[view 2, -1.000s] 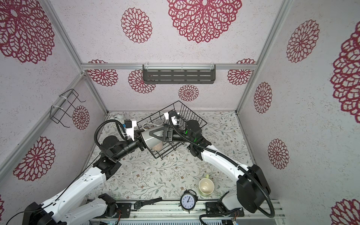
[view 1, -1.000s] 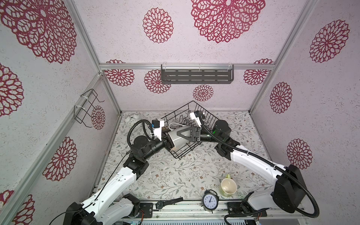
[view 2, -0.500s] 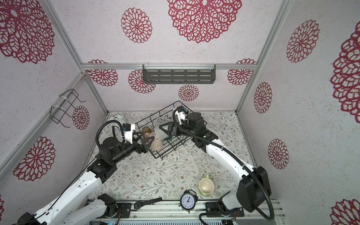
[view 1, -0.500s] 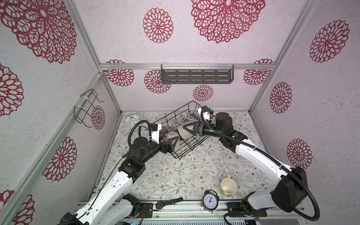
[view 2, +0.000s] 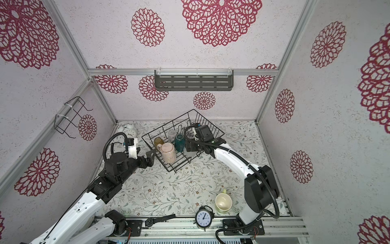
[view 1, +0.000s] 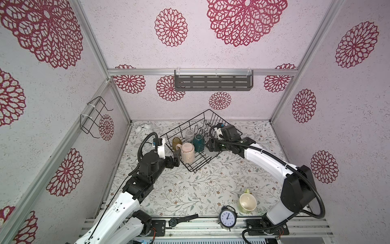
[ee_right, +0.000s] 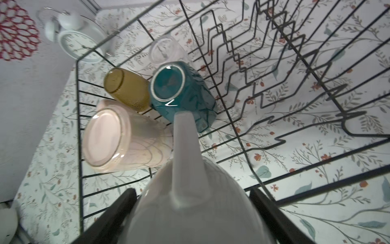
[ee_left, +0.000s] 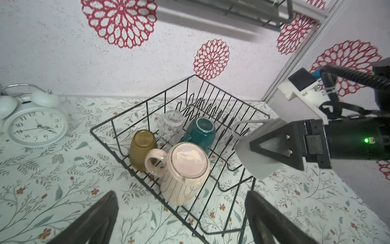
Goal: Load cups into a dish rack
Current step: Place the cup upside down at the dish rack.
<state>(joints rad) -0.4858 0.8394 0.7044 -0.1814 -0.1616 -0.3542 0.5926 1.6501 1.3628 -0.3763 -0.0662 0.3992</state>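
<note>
**Four cups racked, a fifth in the air**

The dish rack (view 1: 185, 124) sits skewed at the back of the floral desk (view 1: 211, 186), with one corner toward the front in both top views. Four cups stand base-up inside it, bunched at the end nearest the left arm. The ribbed pink mug (ee_left: 183, 173) is by the near wall, its handle toward the amber tumbler (ee_left: 142, 147). The clear glass (ee_left: 171, 124) is behind them, and the dark teal mug (ee_left: 200, 132) is just beside the glass.

The left claw (ee_left: 180, 196) hangs at the rack's wall on its own arm's side. It is spread wide, higher than the pink mug and clear of it — nothing is in its grip.

The right claw (ee_right: 192, 190) is clamped across the grey mug (ee_left: 242, 152). It holds the mug in the air over the rack, next to the teal mug, with the handle pointing away from the wrist. The claw covers too much of the mug to tell which way its mouth faces.

The pale yellow-green mug (view 1: 247, 203) is outside the rack at the front right of the desk, its cream inside showing. It is just beside a black alarm clock (view 1: 227, 218). A white alarm clock (view 1: 143, 131) stands in the back left corner, near the rack.
</note>
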